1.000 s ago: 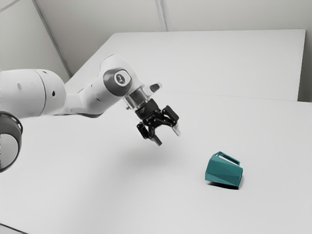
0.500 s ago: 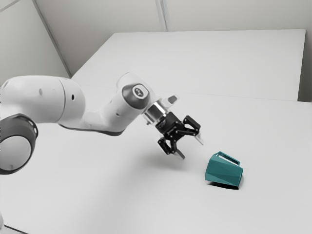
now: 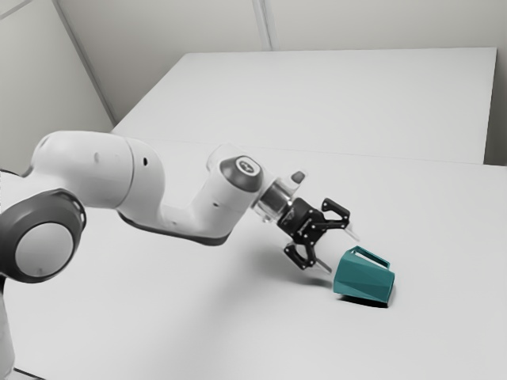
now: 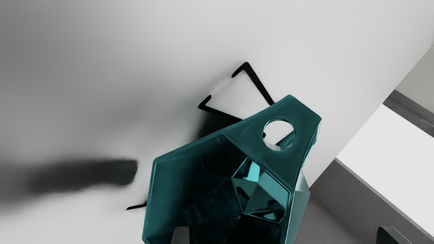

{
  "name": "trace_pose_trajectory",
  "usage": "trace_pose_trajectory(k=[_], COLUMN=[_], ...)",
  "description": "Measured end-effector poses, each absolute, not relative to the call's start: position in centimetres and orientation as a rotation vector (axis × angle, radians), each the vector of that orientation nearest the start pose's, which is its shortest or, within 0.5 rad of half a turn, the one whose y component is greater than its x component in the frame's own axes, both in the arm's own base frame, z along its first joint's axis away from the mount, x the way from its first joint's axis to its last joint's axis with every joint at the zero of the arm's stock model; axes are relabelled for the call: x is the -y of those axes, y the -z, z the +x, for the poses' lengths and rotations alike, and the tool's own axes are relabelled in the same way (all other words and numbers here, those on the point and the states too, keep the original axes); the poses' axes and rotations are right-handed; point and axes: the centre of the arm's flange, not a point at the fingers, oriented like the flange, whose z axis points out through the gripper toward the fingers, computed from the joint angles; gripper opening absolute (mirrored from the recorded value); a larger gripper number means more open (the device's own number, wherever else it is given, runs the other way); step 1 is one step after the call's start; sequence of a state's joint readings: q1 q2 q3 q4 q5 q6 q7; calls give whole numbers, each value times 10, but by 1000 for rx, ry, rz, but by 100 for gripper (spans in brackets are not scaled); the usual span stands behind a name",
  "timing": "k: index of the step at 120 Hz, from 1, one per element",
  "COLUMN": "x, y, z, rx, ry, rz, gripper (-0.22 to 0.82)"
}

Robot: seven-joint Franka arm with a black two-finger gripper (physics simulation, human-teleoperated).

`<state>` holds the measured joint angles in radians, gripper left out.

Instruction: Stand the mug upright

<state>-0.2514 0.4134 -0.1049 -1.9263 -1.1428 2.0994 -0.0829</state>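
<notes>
The claw [image 3: 342, 254] stands wide open, gripping nothing. Just ahead of its fingertips, the teal mug [image 3: 364, 279] lies on its side on the table [image 3: 190, 317], mouth facing the claw, showing faceted inner walls.

Lab-like room, exact kind unclear: white robot arm [image 3: 142, 182] hanging over broad white table [image 3: 444, 206]; plain pale walls [image 3: 380, 24] with straight seams standing across top and upper left of frame.
</notes>
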Motion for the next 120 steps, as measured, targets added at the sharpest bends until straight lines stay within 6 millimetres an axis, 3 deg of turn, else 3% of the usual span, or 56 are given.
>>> trace_pose_trajectory(k=[40,61,73,87,120], x=[278,279,279,284,303], y=[-264,-264,-265,-268,-284], z=[562,564,564,564,564], rx=[-602,-611,-615,-607,-561], ry=[521,516,511,504,475], rz=[2096,2096,2096,2101,2124], gripper=[59,17,1,-8,-16])
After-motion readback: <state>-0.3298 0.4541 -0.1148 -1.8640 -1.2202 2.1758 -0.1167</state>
